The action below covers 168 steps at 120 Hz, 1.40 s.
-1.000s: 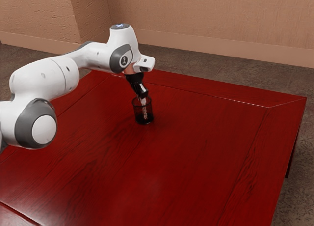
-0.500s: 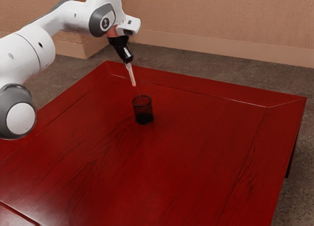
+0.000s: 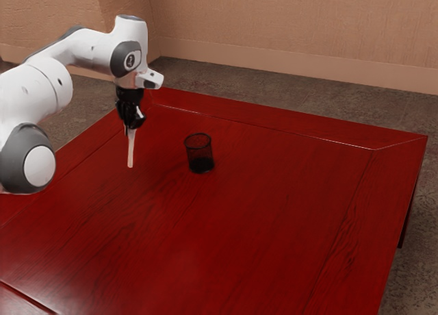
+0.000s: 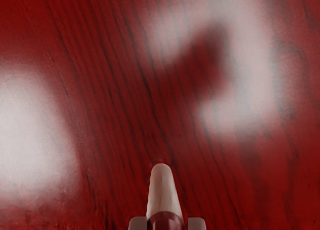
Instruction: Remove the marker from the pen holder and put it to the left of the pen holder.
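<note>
In the exterior view my gripper [image 3: 131, 125] points down above the red table, toward the exterior view's left of the pen holder [image 3: 200, 153]. It is shut on the marker [image 3: 131, 150], a pale stick that hangs nearly upright, its lower end near the tabletop; whether it touches cannot be told. The holder is a black mesh cup, standing upright. In the wrist view the marker [image 4: 162, 191] juts out from between the two fingertips of the gripper [image 4: 167, 224], one on each side of it.
The glossy red table [image 3: 233, 212] has a raised-looking border line near its far edge. Beyond it lie a dark floor [image 3: 287, 99] and a tan wall [image 3: 287, 27]. Pale reflections lie on the wood in the wrist view.
The marker has come up out of the pen holder in my gripper, then moved toward the exterior view's left and down, and now hangs straighter. The holder has stayed in place.
</note>
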Available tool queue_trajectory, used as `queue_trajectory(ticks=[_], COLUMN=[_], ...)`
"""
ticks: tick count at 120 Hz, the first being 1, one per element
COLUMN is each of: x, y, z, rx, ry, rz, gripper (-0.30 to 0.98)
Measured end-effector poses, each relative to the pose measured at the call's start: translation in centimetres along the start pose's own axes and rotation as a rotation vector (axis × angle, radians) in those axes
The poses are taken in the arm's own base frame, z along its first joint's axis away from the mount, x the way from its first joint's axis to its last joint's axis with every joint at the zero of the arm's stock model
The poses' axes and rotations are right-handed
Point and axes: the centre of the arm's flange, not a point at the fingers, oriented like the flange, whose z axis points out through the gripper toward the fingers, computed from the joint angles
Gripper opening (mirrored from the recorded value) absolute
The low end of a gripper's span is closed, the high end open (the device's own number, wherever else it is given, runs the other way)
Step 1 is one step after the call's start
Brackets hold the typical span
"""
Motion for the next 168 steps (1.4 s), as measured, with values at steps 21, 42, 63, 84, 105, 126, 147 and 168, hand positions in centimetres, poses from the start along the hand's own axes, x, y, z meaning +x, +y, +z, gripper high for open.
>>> queue_trajectory(ticks=[21,42,63,84,105,126,147,168], x=[0.9,1.2,1.6,2.0,2.1,1.1,-7.9,-14.4], y=[-0.5,-0.8,-0.7,-0.5,-0.4,1.2,6.7,13.8], z=[3.3,5.0,5.7,5.9,5.6,0.2,-14.9,-22.3], rx=[-0.014,-0.010,-0.010,-0.015,-0.013,-0.016,-0.010,0.007], ry=[-0.087,-0.128,-0.130,-0.114,-0.103,-0.043,0.075,0.150], rz=[-0.050,-0.087,-0.106,-0.119,-0.131,-0.119,-0.111,-0.078], gripper=[-0.10,-0.10,-0.04,0.29,0.51,0.61,0.65,0.67])
